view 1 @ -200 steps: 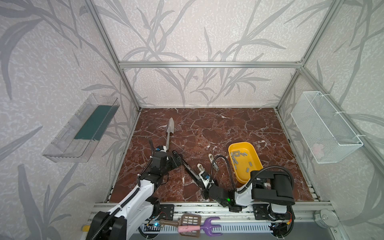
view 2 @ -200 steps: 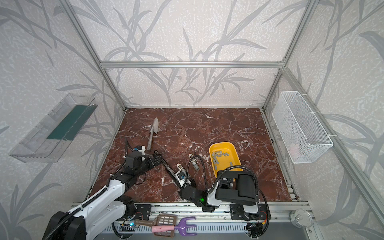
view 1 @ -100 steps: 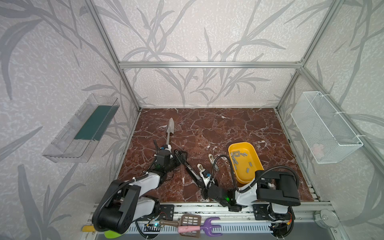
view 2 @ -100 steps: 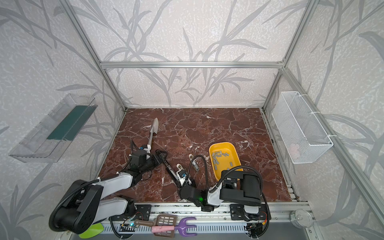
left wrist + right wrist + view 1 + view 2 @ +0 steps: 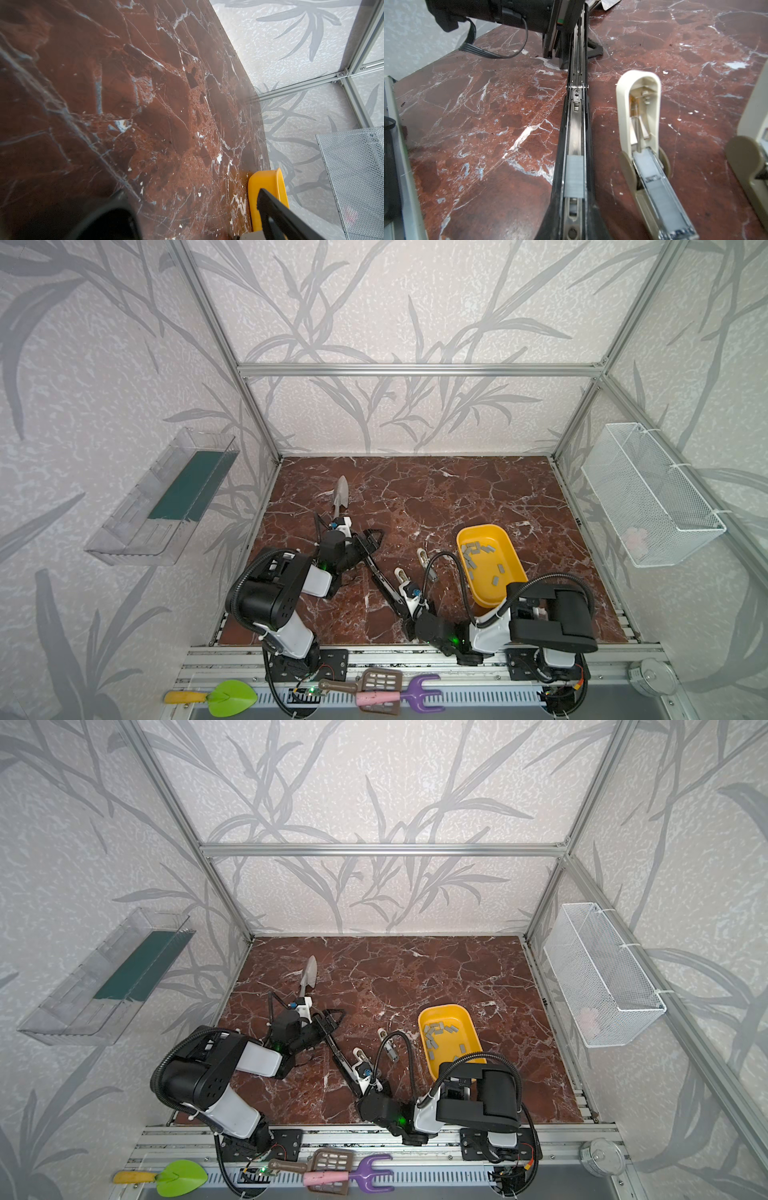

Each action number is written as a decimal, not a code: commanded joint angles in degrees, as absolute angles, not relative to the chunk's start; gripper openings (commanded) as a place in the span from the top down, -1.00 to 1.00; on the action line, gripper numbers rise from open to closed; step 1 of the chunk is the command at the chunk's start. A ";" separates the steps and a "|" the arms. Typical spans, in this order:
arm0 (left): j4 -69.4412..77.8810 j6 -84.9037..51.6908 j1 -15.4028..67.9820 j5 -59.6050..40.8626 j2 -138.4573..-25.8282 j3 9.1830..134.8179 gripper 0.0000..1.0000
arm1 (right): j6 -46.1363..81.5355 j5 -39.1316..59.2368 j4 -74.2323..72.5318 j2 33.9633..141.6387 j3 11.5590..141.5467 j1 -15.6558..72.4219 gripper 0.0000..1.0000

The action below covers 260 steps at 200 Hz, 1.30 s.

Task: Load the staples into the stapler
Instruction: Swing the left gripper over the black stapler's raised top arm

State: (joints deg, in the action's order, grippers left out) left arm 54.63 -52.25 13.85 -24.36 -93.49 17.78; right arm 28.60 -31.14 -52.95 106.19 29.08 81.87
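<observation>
Black stapler [image 5: 380,576] lies open, diagonal on marble [image 5: 457,489] that has a trowel toward the back edge. Right gripper [image 5: 404,608] pinches its near end. Left gripper [image 5: 365,543], spread wide, straddles its far end. Staples [image 5: 478,551] sit in the tray [image 5: 498,543].

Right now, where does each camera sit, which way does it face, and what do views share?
Both top views: high over the arms' bases, looking down across the marble table; left arm and right arm show.
Left wrist: low above the table, facing the yellow tray; the open left claw shows.
Right wrist: low, looking along the stapler toward the left arm's end.
Shared: the stapler, in top and right wrist views.
</observation>
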 commanded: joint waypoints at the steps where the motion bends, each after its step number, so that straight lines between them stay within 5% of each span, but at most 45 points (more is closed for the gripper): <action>1: 45.18 -50.45 13.71 -23.95 -90.45 16.29 -0.92 | 26.63 -30.91 -56.52 107.47 28.49 82.82 1.00; 68: 24.28 -39.97 14.48 -21.50 -72.04 18.14 -0.68 | 19.78 -31.95 -64.38 109.95 27.51 82.99 1.00; 102: 23.82 -38.08 15.58 -23.99 -69.47 17.93 -0.24 | 19.37 -32.63 -66.32 110.59 26.91 83.00 1.00; 175: 11.66 -28.88 26.36 -11.84 -54.99 17.51 -0.36 | 17.89 -32.85 -71.41 112.84 25.82 82.98 1.00; 260: 18.42 -23.73 33.78 -6.72 -53.46 10.99 -0.42 | 16.88 -32.63 -75.66 114.57 25.01 83.02 1.00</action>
